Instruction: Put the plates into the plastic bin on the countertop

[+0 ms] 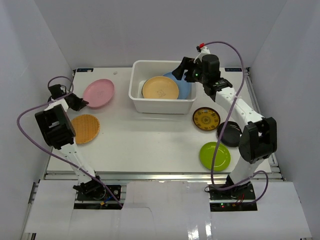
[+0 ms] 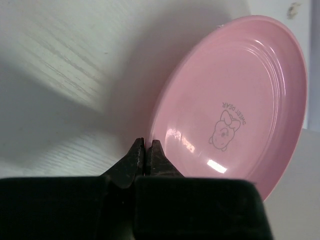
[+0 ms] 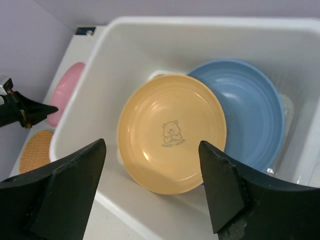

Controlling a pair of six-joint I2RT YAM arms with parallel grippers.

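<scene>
The white plastic bin (image 1: 162,105) stands at the back middle of the countertop (image 1: 145,140). In it lie a peach plate (image 1: 160,88) and a blue plate (image 1: 184,86), the peach one partly over the blue. My right gripper (image 1: 179,70) hangs open and empty above the bin's right side. Its wrist view shows the peach plate (image 3: 170,132), the blue plate (image 3: 255,115) and the bin wall (image 3: 115,65) between the spread fingers. My left gripper (image 1: 84,104) is shut on the near rim of the pink plate (image 1: 99,93), which is tilted (image 2: 235,100). The lime green dish is clearly visible.
An orange plate (image 1: 85,128) lies at the left beside my left arm. A black-and-yellow patterned plate (image 1: 206,118), a black plate (image 1: 230,134) and a lime green plate (image 1: 215,156) lie at the right near my right arm. White panels wall the sides and back.
</scene>
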